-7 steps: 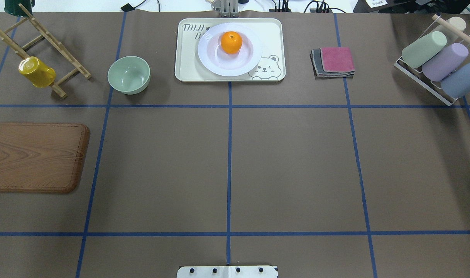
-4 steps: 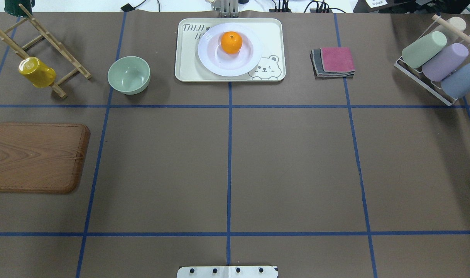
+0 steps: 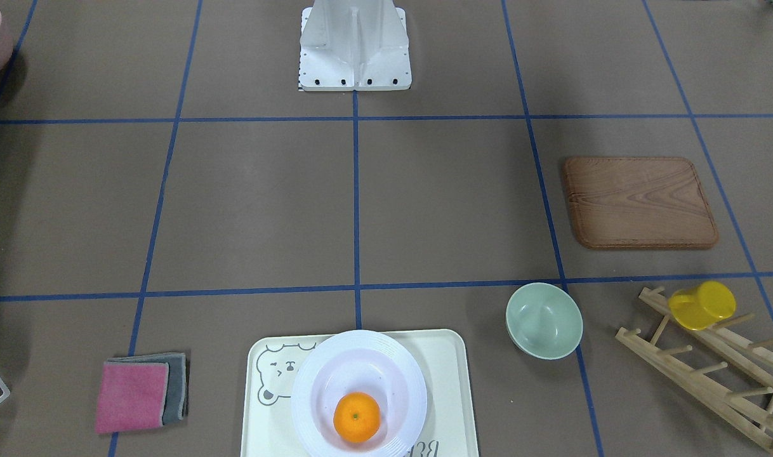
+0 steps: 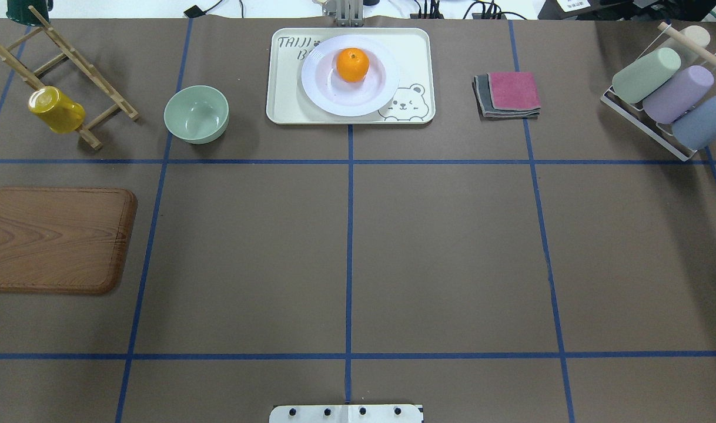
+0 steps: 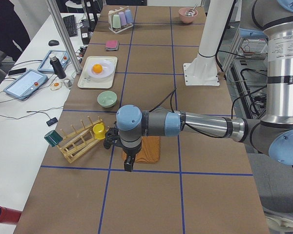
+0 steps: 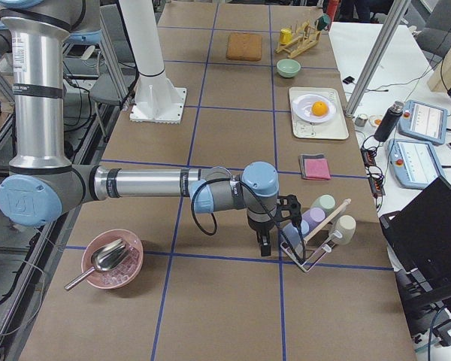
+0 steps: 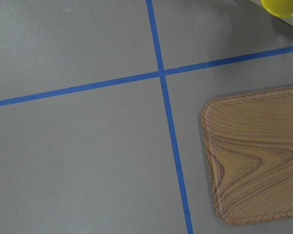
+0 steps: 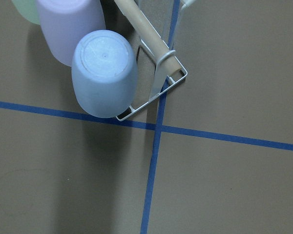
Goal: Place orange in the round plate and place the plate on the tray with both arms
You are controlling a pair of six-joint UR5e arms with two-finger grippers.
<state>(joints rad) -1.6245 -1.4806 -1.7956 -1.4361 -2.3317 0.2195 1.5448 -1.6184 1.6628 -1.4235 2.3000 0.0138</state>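
One orange sits in the plate, which rests on the tray. My left gripper hangs by the board, my right gripper by the cup rack. I cannot tell whether either's fingers are spread or pressed together.

silver-grey tubular arms with light blue joint caps on a white bolted pedestal

robot lab, tape-gridded table
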